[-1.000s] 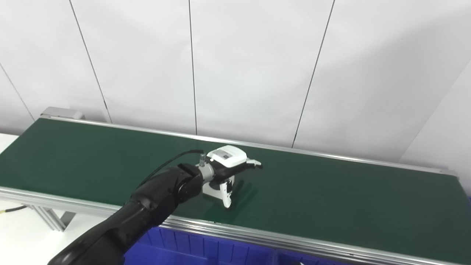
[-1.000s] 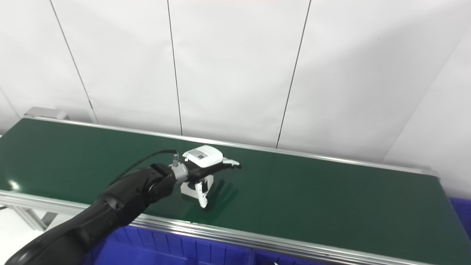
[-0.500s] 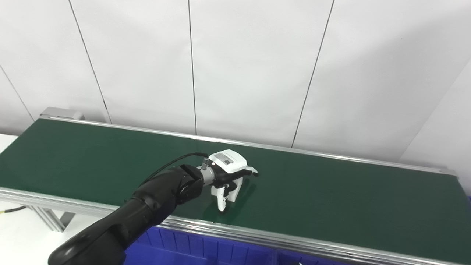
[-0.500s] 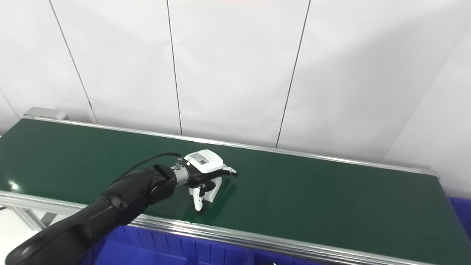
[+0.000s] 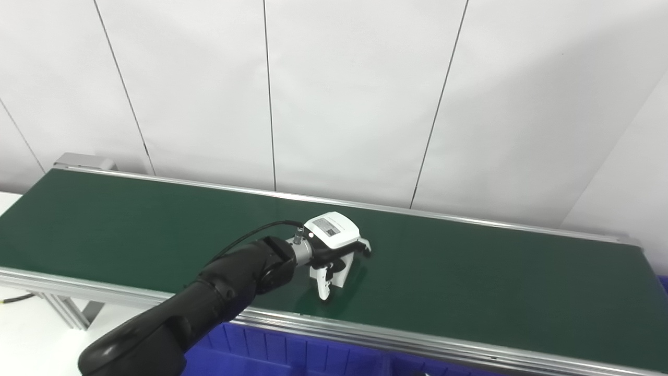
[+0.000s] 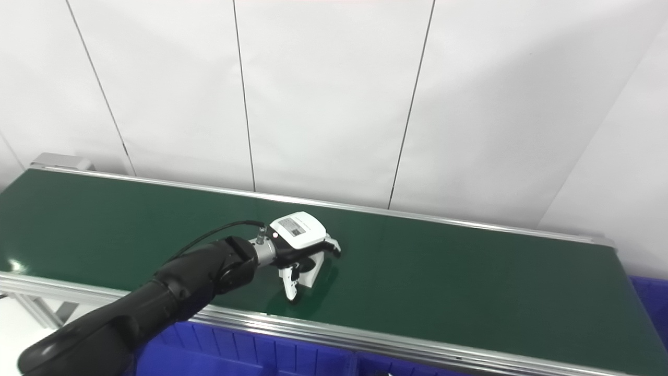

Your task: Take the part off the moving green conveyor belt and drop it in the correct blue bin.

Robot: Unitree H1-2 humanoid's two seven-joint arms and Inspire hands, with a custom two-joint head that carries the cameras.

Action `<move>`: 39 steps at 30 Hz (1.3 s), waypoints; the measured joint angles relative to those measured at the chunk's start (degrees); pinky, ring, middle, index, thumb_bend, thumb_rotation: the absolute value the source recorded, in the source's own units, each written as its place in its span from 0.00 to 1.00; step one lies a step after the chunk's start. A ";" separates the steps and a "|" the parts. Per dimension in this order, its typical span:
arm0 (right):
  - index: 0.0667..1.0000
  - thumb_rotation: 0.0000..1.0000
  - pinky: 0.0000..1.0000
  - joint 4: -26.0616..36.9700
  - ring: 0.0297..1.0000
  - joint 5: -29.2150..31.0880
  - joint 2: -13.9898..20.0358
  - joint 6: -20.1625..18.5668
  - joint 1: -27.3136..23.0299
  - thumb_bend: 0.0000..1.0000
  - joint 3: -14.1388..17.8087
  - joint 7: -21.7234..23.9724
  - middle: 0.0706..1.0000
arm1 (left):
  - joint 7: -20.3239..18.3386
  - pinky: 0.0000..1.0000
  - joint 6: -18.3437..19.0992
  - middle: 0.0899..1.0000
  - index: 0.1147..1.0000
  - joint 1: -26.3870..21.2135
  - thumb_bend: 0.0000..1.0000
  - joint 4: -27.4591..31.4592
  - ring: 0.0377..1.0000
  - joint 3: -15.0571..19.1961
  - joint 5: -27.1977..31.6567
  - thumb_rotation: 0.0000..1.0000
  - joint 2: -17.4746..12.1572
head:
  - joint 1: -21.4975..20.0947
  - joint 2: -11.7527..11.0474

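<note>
A small white part [image 5: 340, 273] stands on the dark green conveyor belt [image 5: 469, 282], near its front rail and about mid-length. My left hand [image 5: 335, 244] reaches in on a black arm from the lower left and sits right over the part. Its white back faces up, its fingers curl down on the part's far side, and its thumb [image 6: 290, 284] hangs down on the near side. The hand looks closed around the part, which still rests on the belt. My right hand is out of sight.
Blue bins [image 5: 292, 355] with ribbed walls run below the belt's front rail [image 5: 417, 342]. Another blue bin edge [image 6: 649, 300] shows past the belt's right end. A white panelled wall stands close behind the belt.
The fingers were stretched out a second ago and have curled down around the part. Hand and part have drifted a little to the right along the belt. The camera has shifted slightly.
</note>
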State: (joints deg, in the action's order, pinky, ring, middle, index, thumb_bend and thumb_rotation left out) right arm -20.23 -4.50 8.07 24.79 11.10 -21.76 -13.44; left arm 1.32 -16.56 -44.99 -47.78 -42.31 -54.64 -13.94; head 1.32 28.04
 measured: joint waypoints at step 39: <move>0.83 1.00 0.85 -0.07 0.83 0.20 -0.04 0.00 -0.59 0.86 0.06 0.59 0.89 | -10.30 0.38 -0.05 0.50 0.42 1.08 0.50 16.11 0.40 4.29 3.20 0.00 -4.14 | 2.01 2.19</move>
State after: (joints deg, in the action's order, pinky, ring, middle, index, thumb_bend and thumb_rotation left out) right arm -20.31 -4.30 8.03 24.80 10.51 -21.69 -12.85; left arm -8.98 -16.61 -43.90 -31.67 -38.02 -51.44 -18.08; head 3.33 30.23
